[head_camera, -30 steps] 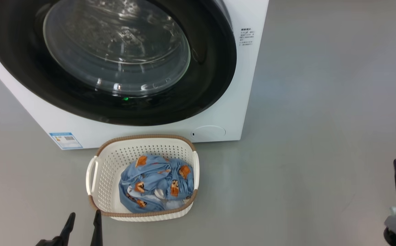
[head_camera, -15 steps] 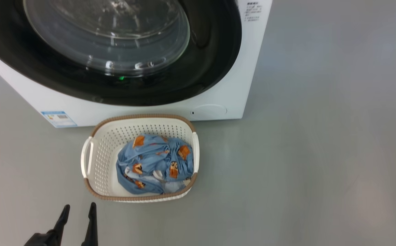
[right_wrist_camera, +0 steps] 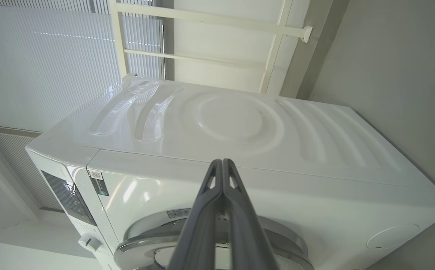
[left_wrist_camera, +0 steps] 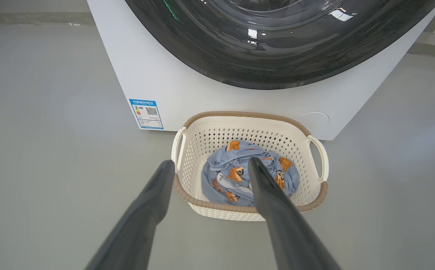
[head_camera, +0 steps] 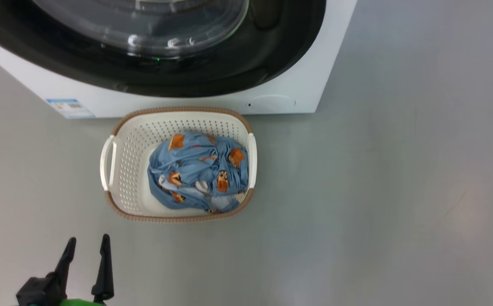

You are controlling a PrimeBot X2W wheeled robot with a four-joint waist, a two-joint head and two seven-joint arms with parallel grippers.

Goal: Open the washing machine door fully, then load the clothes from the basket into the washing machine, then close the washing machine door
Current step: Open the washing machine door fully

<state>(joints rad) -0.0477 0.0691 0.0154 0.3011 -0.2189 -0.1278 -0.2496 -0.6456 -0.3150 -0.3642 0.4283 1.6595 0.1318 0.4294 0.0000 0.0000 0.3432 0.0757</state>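
Clothes lay in the basket ahead of our spread left claw. Our right claw, pinched together, faced the washing machine door.

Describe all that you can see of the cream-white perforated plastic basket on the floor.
The cream-white perforated plastic basket is a rounded rectangle with a brown woven-look rim and two loop handles on its short sides. It stands upright on the grey floor, close before the white front-loading washing machine; contact cannot be told. Crumpled light blue bear-print clothes lie inside, toward its right.
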